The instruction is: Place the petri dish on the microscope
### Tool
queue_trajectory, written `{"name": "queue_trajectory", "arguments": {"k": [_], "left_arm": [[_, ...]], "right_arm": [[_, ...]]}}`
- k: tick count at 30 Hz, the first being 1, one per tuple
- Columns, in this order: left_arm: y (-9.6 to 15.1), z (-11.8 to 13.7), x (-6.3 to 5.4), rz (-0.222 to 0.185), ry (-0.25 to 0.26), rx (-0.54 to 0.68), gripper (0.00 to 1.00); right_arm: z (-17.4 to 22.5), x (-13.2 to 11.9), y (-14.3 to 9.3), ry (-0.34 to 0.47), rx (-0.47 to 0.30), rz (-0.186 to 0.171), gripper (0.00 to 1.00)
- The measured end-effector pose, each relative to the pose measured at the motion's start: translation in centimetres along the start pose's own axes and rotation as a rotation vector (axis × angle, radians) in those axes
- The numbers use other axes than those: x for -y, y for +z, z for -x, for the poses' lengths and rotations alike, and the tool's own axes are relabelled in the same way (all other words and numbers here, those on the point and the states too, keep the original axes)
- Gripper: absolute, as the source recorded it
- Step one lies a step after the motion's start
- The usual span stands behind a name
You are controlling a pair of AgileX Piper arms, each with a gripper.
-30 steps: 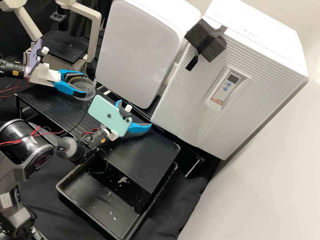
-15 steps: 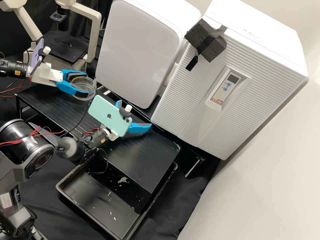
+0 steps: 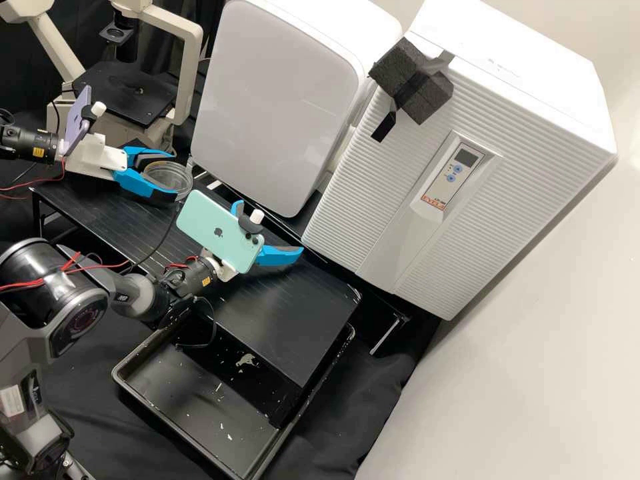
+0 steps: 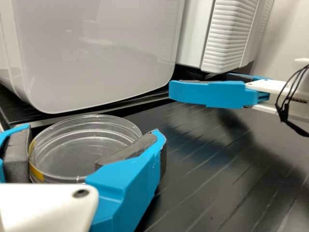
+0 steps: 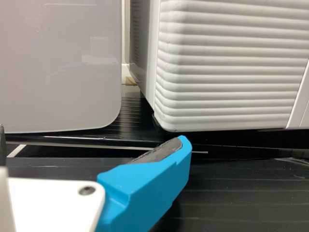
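The petri dish, a clear, round, shallow vessel with thin ringed walls, was over the far left part of the black, grooved surface; whether its base touched there could not be told. The left gripper pinched it between blue fingers with dark grey pads, one on either side. The dish sat nearly level, its rim facing up, with a yellow mark on its side beside one pad. A black rectangular plastic tray lay at the near side, partly beneath the surface, with pale flecks and scraps in it. The right gripper was over the middle of the surface, fingers spread. The cream metal microscope with a flat black stage stood far left, apart from the dish.
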Motion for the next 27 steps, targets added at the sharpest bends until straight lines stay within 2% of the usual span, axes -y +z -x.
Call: {"name": "queue_trajectory", "arguments": {"k": [8, 9, 21, 24, 27], "left_arm": [[-0.02, -0.15, 0.15, 0.006, 0.012, 0.007, 0.00], [-0.02, -0.15, 0.15, 0.006, 0.012, 0.007, 1.00], [-0.06, -0.06, 0.37, 0.006, 0.005, 0.005, 1.00], [-0.01, 0.03, 0.52, -0.010, 0.004, 0.011, 1.00], [0.01, 0.07, 0.57, -0.009, 0.006, 0.014, 1.00]], "right_arm": [[0.00, 0.00, 0.00, 0.000, 0.000, 0.000, 1.00], [0.00, 0.00, 0.00, 0.000, 0.000, 0.000, 1.00], [0.00, 0.00, 0.00, 0.000, 0.000, 0.000, 1.00], [0.00, 0.00, 0.00, 0.000, 0.000, 0.000, 1.00], [0.00, 0.00, 0.00, 0.000, 0.000, 0.000, 1.00]]}}
